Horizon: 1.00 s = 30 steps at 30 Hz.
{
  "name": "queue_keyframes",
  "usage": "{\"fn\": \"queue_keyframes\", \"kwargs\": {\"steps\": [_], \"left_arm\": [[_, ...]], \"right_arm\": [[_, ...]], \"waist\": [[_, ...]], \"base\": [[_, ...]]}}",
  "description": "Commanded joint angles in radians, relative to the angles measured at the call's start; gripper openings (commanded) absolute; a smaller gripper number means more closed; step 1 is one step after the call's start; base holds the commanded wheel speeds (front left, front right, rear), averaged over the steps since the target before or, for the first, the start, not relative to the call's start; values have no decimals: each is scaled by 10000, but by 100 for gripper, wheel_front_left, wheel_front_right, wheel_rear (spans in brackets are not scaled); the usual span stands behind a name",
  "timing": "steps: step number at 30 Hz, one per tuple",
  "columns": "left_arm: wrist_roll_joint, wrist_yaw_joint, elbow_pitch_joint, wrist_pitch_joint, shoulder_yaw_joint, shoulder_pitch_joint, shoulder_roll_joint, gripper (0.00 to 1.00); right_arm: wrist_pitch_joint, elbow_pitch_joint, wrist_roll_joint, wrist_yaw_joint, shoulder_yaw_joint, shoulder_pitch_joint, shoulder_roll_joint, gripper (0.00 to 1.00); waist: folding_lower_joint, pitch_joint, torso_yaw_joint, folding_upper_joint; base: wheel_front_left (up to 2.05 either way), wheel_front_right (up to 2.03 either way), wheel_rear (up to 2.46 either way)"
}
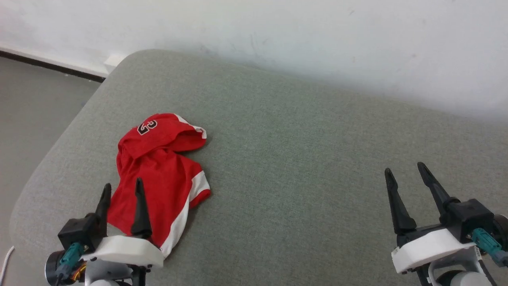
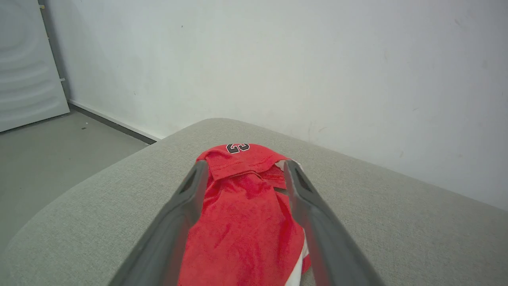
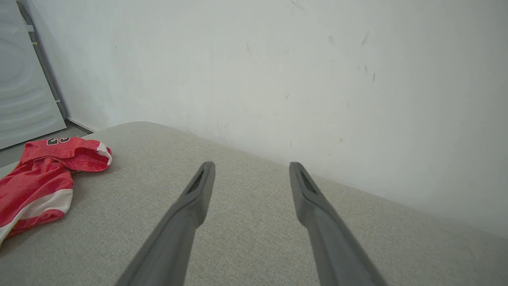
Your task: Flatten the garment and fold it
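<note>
Red garment (image 1: 158, 174) lies crumpled on the left part of the grey fabric cushion (image 1: 297, 159), near its rounded left corner. Not flattened, not folded. Far end is doubled over with a black-and-white number print facing up. White band runs along the right-hand edge and shows again at the far hem. Left gripper (image 1: 123, 182) sits at the garment's near end, spread wide, nothing pinched. In the left wrist view the red cloth lies between and below its two fingers (image 2: 174, 226); can't tell if they touch it. Right gripper (image 1: 404, 167) is well apart from the garment, over bare cushion on the right, also spread, holding nothing. White wall (image 1: 317, 31) behind the cushion, grey floor (image 1: 35, 103) off to the left.
</note>
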<state>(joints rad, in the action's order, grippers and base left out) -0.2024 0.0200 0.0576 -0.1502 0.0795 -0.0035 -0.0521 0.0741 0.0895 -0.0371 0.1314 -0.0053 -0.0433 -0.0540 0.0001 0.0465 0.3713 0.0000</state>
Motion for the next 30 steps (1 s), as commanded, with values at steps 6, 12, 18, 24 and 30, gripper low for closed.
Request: {"fn": "queue_keyframes", "kwargs": {"steps": [6, 12, 18, 24, 30], "left_arm": [[-323, -87, 62, -190, 407, -606, 11, 100], [-372, -437, 249, -315, 907, -1524, -131, 100], [-546, -688, 1476, 621, 786, -2577, -781, 100], [-1110, -941, 3310, 2903, 642, -3545, -1527, 100], [-1605, -1150, 5002, 5037, 295, -4119, -1993, 100]], "right_arm": [[98, 138, -9, -5, 55, 143, 23, 100], [127, 151, -139, -5, 176, 384, 25, 100], [136, 142, -400, -6, 268, 563, 27, 100], [138, 154, -465, -6, 362, 858, 29, 100], [250, 48, -567, -6, 442, 1105, 31, 100]], "waist": [[-1, 399, 145, 0], [-1, 806, 15, 0], [-1, 1251, -237, 0], [-1, 1823, -509, 0], [-1, 2236, -629, 0]], "base": [[0, 0, 0], [0, 0, 0], [0, 0, 0], [0, 0, 0], [0, 0, 0]]}}
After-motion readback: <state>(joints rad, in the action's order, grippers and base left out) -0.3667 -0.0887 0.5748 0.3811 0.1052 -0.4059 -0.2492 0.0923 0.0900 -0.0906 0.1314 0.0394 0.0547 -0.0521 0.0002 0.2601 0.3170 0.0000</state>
